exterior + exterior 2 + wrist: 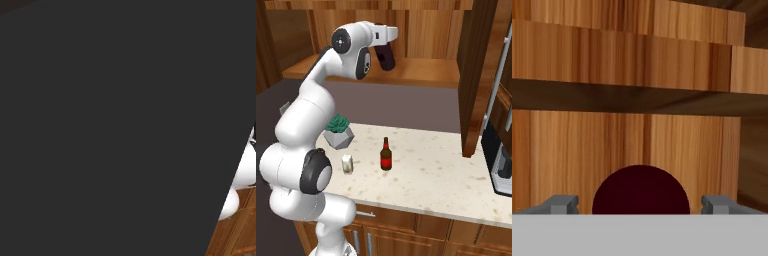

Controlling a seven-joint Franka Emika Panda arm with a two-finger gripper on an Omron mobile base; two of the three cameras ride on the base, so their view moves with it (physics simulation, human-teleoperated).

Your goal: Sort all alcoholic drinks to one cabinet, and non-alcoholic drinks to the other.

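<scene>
The wide dark purple bottle (385, 57) is inside the open upper cabinet, just above its wooden shelf (421, 72), slightly tilted. My gripper (387, 49) reaches in from the left at its top. In the hand view the bottle's dark round top (641, 192) lies between my gripper (641, 205), whose fingertips (562, 204) stand apart from it with a gap on each side, so it is open. A brown beer bottle (386, 155) with a slim neck stands upright on the counter, and a small white carton (347, 164) stands to its left.
The speckled counter (426, 175) also carries a potted plant (338, 131) at the back left and a dark machine (501, 160) at the right edge. An open cabinet door (476, 75) hangs at the right. A dark flat panel (115, 125) blocks most of the left base view.
</scene>
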